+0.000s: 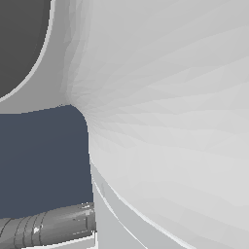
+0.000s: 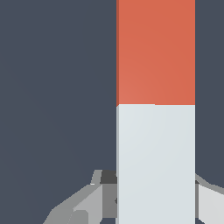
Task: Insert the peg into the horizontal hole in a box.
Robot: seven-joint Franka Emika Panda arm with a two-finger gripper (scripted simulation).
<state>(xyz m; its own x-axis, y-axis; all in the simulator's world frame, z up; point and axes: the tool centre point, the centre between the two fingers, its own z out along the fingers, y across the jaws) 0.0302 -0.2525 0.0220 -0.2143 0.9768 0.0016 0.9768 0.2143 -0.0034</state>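
Peg [image 2: 155, 109], a long flat-faced square bar, matte orange-red on one half and pale grey-white on the other, fills the wrist view between the grey angular gripper [image 2: 155, 199] fingers, which press its white end on both sides. Exterior view: smooth white arm shell [image 1: 170, 121] mostly.

No readable text, labels, brands, numbers or signs in either view; the peg [image 2: 155, 109] has plain orange-red and pale grey-white faces, unmarked; the white robot arm housing [image 1: 170, 121] in the exterior view is blank too.
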